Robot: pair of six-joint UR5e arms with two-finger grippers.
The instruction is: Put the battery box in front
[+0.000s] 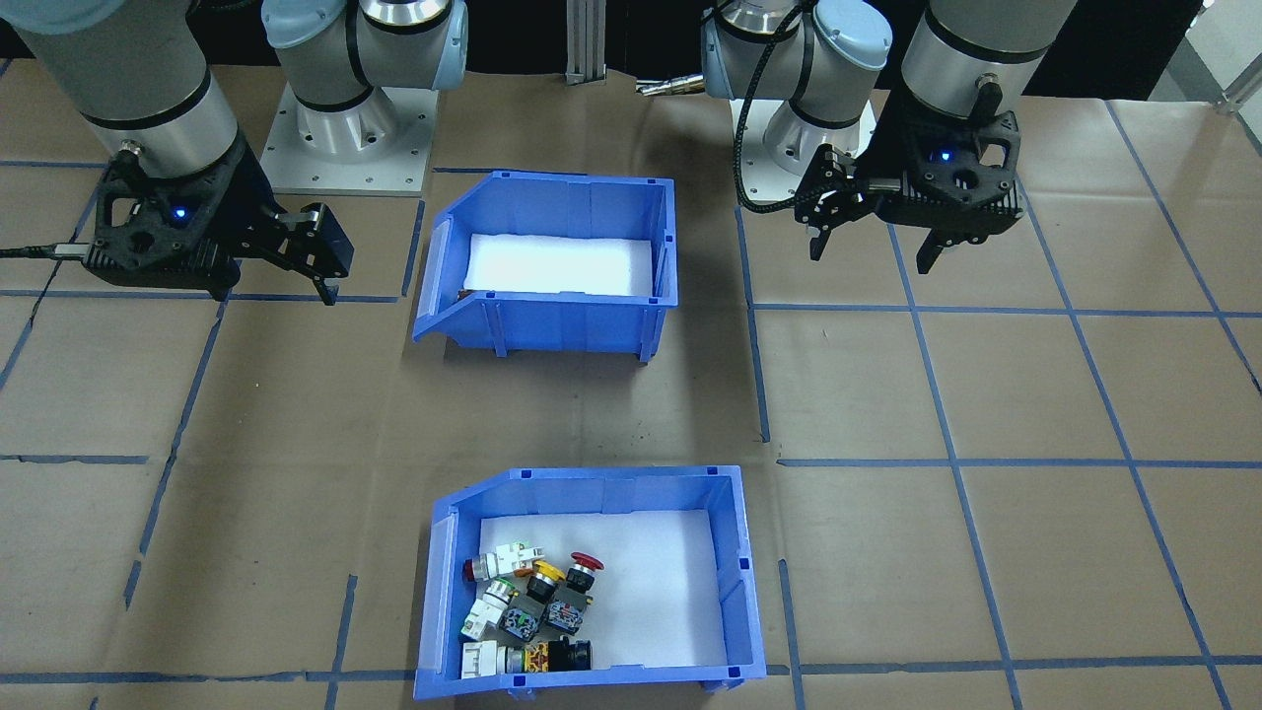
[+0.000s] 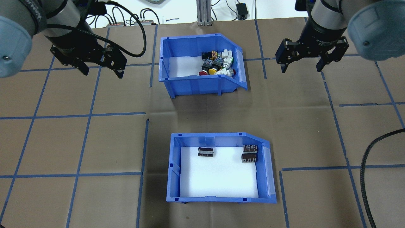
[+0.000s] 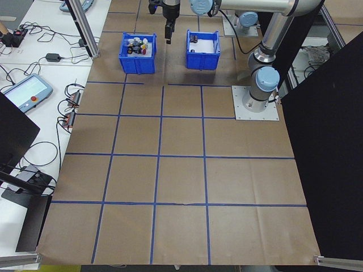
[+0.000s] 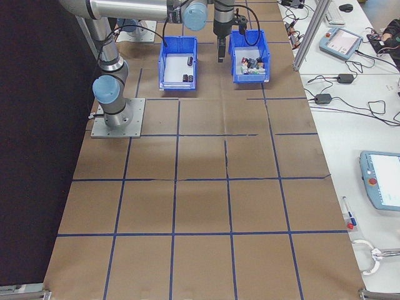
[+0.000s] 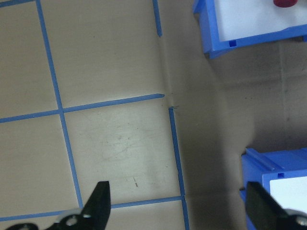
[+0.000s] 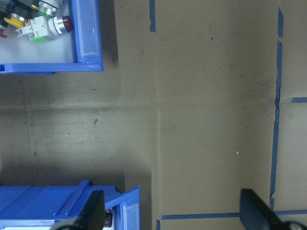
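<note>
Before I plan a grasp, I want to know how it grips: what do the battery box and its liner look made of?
The battery box looks like moulded blue plastic, semi-glossy: thin ribbed walls and a translucent front lip. The liner looks like matte white foam, though it could be card.

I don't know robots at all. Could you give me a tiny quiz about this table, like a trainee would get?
1. How many dark cells lie in the battery box?
2. True or false: the left hand is gripping a bin.
3. In the overhead view, the switch bin sits: A) nearer the robot than the battery box, B) farther away, C) stacked on it.

Key: 1. Three. 2. False; both it and the right hand hang open over bare table. 3. B.
</note>
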